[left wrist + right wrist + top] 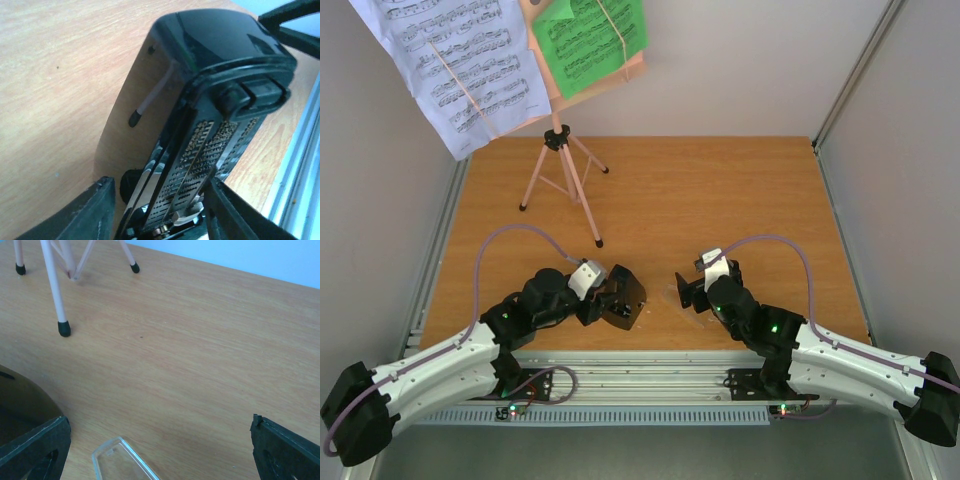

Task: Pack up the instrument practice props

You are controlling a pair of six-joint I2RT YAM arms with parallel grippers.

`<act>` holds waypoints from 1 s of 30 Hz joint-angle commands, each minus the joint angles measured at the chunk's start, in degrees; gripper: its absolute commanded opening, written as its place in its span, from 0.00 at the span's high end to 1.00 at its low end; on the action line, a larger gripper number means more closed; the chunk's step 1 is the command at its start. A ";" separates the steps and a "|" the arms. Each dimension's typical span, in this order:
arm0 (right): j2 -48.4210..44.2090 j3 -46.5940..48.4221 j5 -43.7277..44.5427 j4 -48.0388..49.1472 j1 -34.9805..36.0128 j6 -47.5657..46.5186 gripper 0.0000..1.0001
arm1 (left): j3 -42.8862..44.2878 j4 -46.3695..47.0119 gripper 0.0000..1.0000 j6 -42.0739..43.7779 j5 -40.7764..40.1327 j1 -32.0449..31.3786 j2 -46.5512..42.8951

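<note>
Metronome (pixel 200 115) stands upright between the left jaws.

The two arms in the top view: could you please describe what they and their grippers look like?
The left arm and right arm match: white links between chunky black joints, with black caps at the near ends. A lilac cable loops along each arm to its wrist, where a small white camera block sits. Small green lights glow on the joints. The fingers are flat and matte black.
</note>
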 commanded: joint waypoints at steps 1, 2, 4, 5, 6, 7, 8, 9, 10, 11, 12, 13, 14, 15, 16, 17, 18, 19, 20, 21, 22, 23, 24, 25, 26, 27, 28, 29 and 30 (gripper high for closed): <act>-0.35 -0.15 1.13 1.23 -0.21 0.71 0.01 | 0.88 1.86 0.44 -0.01 -0.02 -0.28 0.39; -0.46 -0.08 1.14 1.15 -0.28 0.77 0.01 | 0.88 1.90 0.40 -0.14 -0.10 -0.28 0.17; -1.26 0.47 0.61 0.57 -0.28 1.78 0.02 | 0.73 2.06 0.37 -0.90 -0.03 -0.32 -0.80; -2.13 0.74 -0.35 0.61 -0.29 1.99 0.02 | 0.52 2.23 0.36 -1.33 -0.05 -0.29 -1.51; -3.22 1.00 -1.46 0.77 -0.29 2.00 0.01 | 0.28 2.59 0.34 -2.20 -0.12 -0.35 -2.48; -4.51 1.22 -2.34 0.83 -0.29 2.02 0.01 | 0.00 3.04 0.33 -3.17 -0.39 -0.31 -3.52; -5.66 1.51 -3.13 0.72 -0.36 2.02 0.02 | -0.34 3.34 0.31 -4.91 -0.64 -0.34 -4.76; -7.06 1.72 -4.07 0.25 -0.61 2.07 0.02 | -0.73 3.76 0.30 -6.51 -0.94 -0.35 -6.01; -7.89 1.97 -4.92 -0.27 -1.02 2.22 0.02 | -1.17 4.24 0.29 -7.81 -1.02 -0.31 -7.16; -8.33 2.11 -5.84 -1.05 -1.31 2.65 0.02 | -1.66 4.44 0.28 -10.00 -1.01 -0.21 -8.28; -8.54 2.09 -6.73 -1.85 -1.79 3.30 0.01 | -2.19 4.68 0.27 -11.32 -1.10 -0.15 -9.30; -8.53 1.91 -7.81 -2.61 -2.07 4.25 0.02 | -2.87 4.67 0.26 -13.08 -1.26 -0.11 -10.38; -8.12 1.65 -8.98 -3.19 -2.21 5.41 0.02 | -3.63 4.58 0.25 -14.33 -1.36 0.02 -11.41; -7.56 1.40 -10.60 -3.61 -2.20 6.25 0.02 | -4.44 4.58 0.24 -16.13 -1.33 0.19 -12.49; -6.67 1.28 -12.57 -4.03 -2.23 6.91 0.05 | -5.33 4.50 0.22 -17.35 -1.25 0.34 -13.70; -5.55 1.34 -14.75 -4.47 -2.21 7.40 0.08 | -6.15 4.34 0.21 -18.10 -1.05 0.53 -14.78; -4.42 1.31 -16.95 -4.55 -2.18 7.54 0.14 | -7.05 4.22 0.18 -19.08 -0.61 0.71 -15.73; -3.15 1.16 -19.71 -3.88 -2.15 7.67 0.19 | -8.17 4.22 0.16 -19.59 0.15 0.91 -16.47; -1.90 0.84 -22.63 -3.22 -2.10 7.90 0.21 | -8.92 4.41 0.15 -20.22 1.20 1.07 -17.00; -0.92 0.34 -25.82 -0.86 -2.04 8.32 0.22 | -9.70 4.67 0.15 -20.73 2.06 1.26 -17.26; 0.27 -0.26 -29.09 1.57 -2.03 9.07 0.24 | -10.44 4.93 0.15 -21.80 2.91 1.30 -17.50; 1.43 -1.02 -31.71 3.95 -1.97 10.03 0.25 | -11.08 5.09 0.15 -22.49 3.15 1.29 -17.65; 2.75 -1.67 -34.12 6.61 -1.91 11.23 0.26 | -11.81 5.21 0.14 -23.01 2.93 1.36 -17.93; 4.30 -2.14 -36.02 8.65 -1.84 12.18 0.27 | -12.34 5.13 0.14 -23.77 2.39 1.34 -18.27; 6.05 -2.30 -36.81 10.02 -1.75 13.29 0.28 | -12.87 4.92 0.14 -24.16 1.66 1.33 -18.67; 7.98 -2.29 -37.03 10.44 -1.73 13.88 0.29 | -13.30 4.62 0.14 -24.52 0.72 1.38 -18.91; 9.82 -2.19 -37.07 12.36 -1.58 14.04 0.29 | -13.54 4.26 0.14 -24.77 -0.14 1.32 -19.15; 12.07 -2.12 -37.16 13.61 -1.53 14.06 0.30 | -13.50 3.52 0.15 -24.72 -0.91 1.34 -19.07; 13.81 -2.08 -37.58 14.97 -1.45 15.56 0.30 | -13.13 2.35 0.16 -24.35 -1.59 1.38 -18.45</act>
